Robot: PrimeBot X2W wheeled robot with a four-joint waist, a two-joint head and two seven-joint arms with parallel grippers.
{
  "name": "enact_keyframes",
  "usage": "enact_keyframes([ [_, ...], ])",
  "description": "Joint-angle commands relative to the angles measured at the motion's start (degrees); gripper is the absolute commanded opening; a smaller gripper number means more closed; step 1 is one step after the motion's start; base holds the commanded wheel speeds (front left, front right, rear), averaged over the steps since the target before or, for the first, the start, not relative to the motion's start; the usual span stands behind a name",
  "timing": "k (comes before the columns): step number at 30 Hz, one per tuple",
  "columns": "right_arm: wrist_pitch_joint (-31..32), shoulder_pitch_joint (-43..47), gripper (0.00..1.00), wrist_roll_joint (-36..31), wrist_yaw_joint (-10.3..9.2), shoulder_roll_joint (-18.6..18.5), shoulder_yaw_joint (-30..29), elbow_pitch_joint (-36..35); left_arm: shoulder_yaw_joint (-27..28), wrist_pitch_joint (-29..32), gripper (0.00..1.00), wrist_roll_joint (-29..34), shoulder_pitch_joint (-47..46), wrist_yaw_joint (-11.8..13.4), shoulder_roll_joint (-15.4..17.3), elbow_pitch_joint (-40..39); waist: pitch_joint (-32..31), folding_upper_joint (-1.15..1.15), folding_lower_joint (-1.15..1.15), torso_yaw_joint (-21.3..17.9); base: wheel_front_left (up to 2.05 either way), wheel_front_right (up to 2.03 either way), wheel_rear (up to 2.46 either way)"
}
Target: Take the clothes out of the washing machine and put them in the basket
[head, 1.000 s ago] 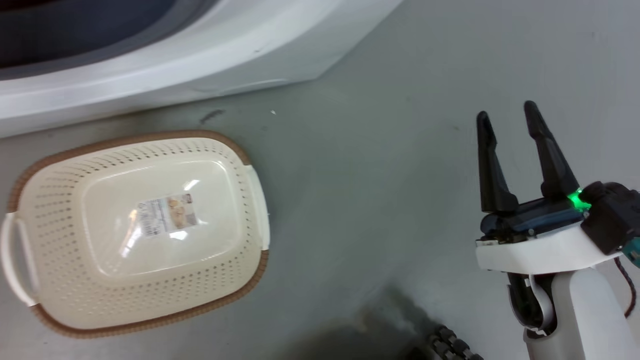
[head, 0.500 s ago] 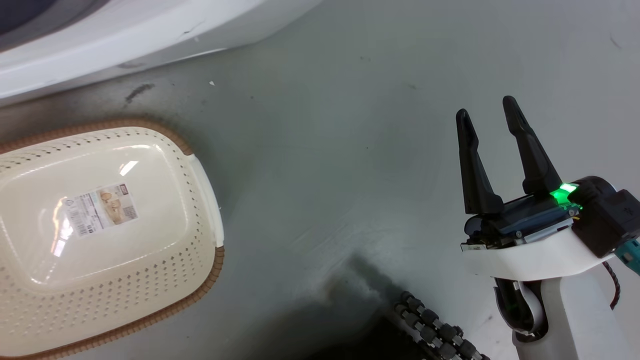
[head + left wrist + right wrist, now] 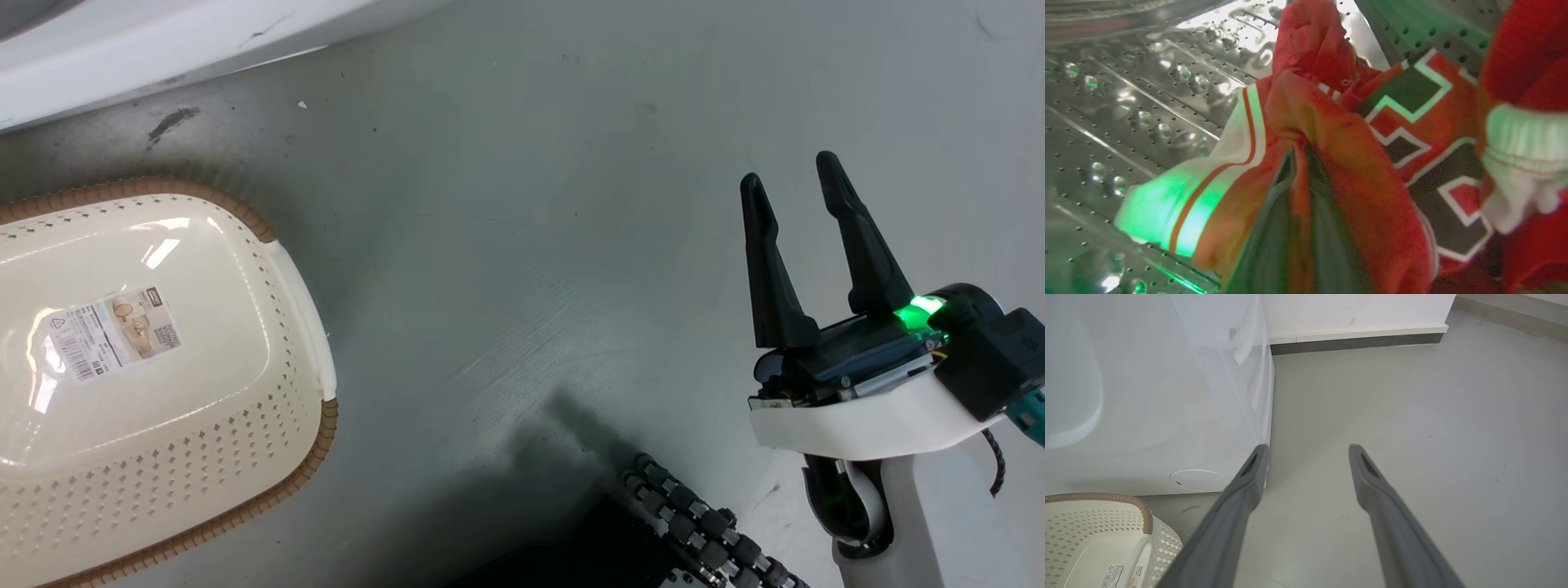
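**Head view.** The basket (image 3: 326,429), cream with a brown rim, stands on the floor at far left, with a label sticker (image 3: 114,331) showing on its glossy base. The white washing machine (image 3: 163,41) crosses the upper left corner, near the basket but apart from it. The floor (image 3: 506,245) is smooth and grey, with a dark scuff (image 3: 171,122) before the machine and faint scrape marks at centre. At right the right gripper (image 3: 787,171) hangs over bare floor, its fingers spread wide and holding nothing, with a green light (image 3: 914,310) lit at its base.

**Left wrist view.** The perforated steel drum (image 3: 1126,102) lies at left. The clothes (image 3: 1372,183), red with white stripes, are heaped inside it from centre to right. The left gripper (image 3: 1299,163) has its fingers close together, with a fold of red fabric pinched between them.

**Right wrist view.** The machine stands at left, a white wall (image 3: 1351,310) with dark skirting (image 3: 1355,344) runs behind it, and open grey floor lies at right.
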Motion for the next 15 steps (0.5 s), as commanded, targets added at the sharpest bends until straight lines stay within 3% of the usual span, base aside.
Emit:
enact_keyframes([
  [1,-0.1,-1.0,1.00,0.4,-0.05,0.1,-0.1,-0.1,-0.4,-0.4,0.00,-0.1,0.9,0.1,0.9,0.8,0.0,0.00,0.00,0.1,0.00,0.00,0.00],
  [15,-0.1,-1.7,1.00,-2.0,-0.06,0.1,-2.8,1.4,1.4,-14.8,0.00,-2.6,3.1,3.5,-3.6,2.3,-3.7,0.00,0.00,3.8,0.00,0.00,0.00],
])
